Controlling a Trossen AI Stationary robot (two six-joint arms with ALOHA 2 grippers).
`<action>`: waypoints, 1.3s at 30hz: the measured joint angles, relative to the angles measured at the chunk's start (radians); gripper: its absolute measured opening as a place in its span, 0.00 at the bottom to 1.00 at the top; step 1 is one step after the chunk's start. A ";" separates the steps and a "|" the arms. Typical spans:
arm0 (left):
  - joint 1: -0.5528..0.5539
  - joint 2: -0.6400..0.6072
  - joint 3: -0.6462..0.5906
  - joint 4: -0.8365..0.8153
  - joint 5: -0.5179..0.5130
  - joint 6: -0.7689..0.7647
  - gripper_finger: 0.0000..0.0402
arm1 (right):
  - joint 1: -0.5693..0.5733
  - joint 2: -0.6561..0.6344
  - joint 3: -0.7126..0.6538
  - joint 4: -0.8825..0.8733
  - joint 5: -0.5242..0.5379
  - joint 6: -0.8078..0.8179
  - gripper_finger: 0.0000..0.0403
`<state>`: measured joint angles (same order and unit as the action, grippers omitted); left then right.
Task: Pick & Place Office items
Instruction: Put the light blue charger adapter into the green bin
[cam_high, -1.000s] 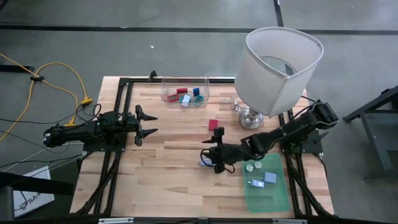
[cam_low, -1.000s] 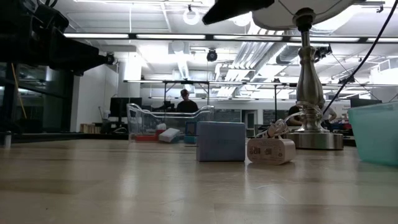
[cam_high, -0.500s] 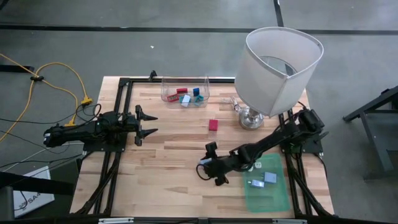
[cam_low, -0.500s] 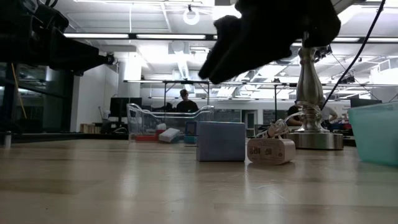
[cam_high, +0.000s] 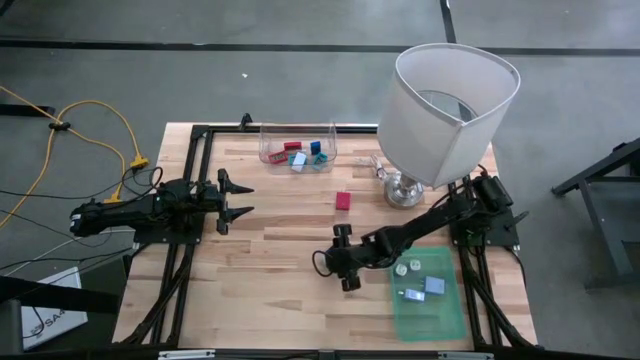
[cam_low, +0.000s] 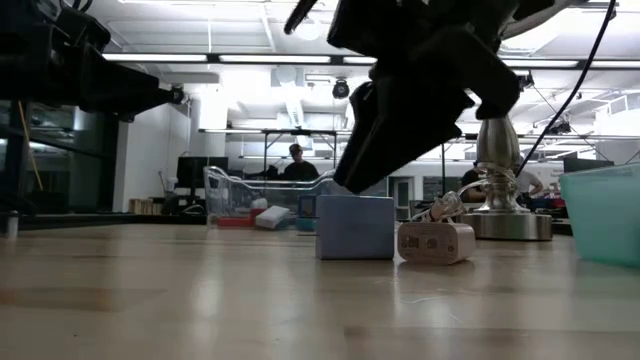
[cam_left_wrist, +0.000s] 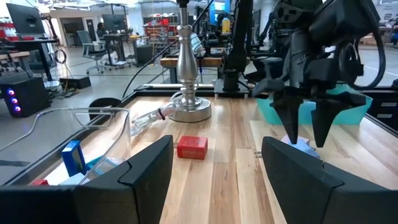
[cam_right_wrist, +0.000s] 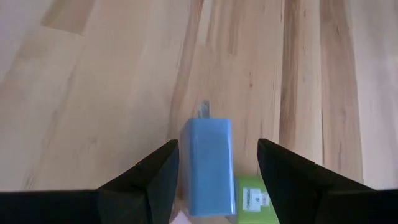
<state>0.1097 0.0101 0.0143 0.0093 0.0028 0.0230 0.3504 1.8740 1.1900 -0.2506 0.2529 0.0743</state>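
Observation:
A light blue block (cam_right_wrist: 207, 165) lies flat on the wooden table (cam_high: 270, 270), a small green labelled piece (cam_right_wrist: 255, 199) right beside it. My right gripper (cam_right_wrist: 217, 144) hangs open just above the block, fingers slanting down, one on either side and apart from it; the left wrist view shows this gripper (cam_left_wrist: 306, 142) above the block (cam_left_wrist: 303, 147). In the high view my right gripper (cam_high: 325, 262) hides the block. A red block (cam_high: 344, 200) lies farther back. My left gripper (cam_high: 248, 198) waits open and level at the table's left.
A clear bin (cam_high: 265, 140) with several coloured pieces stands at the far edge. A big white lamp (cam_high: 450, 100) stands at the far right. A green tray (cam_high: 445, 315) with small items lies at the near right, close to my right arm.
My right gripper has come down over the light blue block and tipped its fingers more steeply downward, shifting a little toward the table's near edge. Its opening looks the same. The block and the piece beside it have stayed put.

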 joint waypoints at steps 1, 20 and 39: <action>0.000 0.000 0.000 0.000 0.000 0.000 0.59 | 0.000 0.000 0.000 -0.009 0.000 0.007 0.51; 0.000 0.000 0.000 0.001 0.000 0.000 0.59 | 0.002 0.043 0.000 -0.032 -0.070 0.057 0.51; 0.000 0.000 0.000 0.003 0.000 0.000 0.59 | 0.002 0.043 0.000 -0.029 -0.070 0.056 0.29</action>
<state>0.1093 0.0101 0.0143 0.0120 0.0029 0.0229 0.3523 1.9171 1.1900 -0.2797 0.1834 0.1307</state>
